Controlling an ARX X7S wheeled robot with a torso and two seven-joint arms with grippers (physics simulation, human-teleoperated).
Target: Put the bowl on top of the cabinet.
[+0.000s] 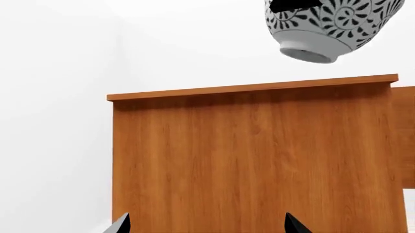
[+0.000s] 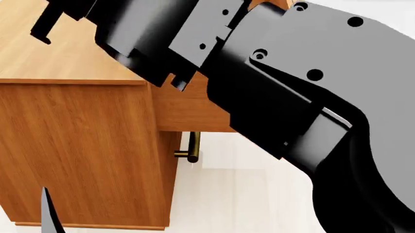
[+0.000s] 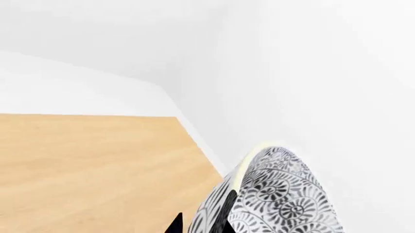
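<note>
Overhead, the bowl (image 1: 332, 26) hangs tilted at upper right above the cabinet (image 1: 253, 160), pinched at its rim by the right end effector (image 3: 201, 224); left end effector (image 1: 207, 225) spread, empty.

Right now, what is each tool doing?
Left tool: open, holding nothing.
Right tool: shut on the bowl, above the cabinet.

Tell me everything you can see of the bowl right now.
The bowl is deep, round and white, covered in a dark floral pattern, with a plain grey foot ring and a pale greenish rim. It looks like glazed ceramic. It hangs tilted in the air, above the level of the cabinet top and not touching it. The right gripper has its dark jaws clamped over the rim. The head view hides it.
</note>
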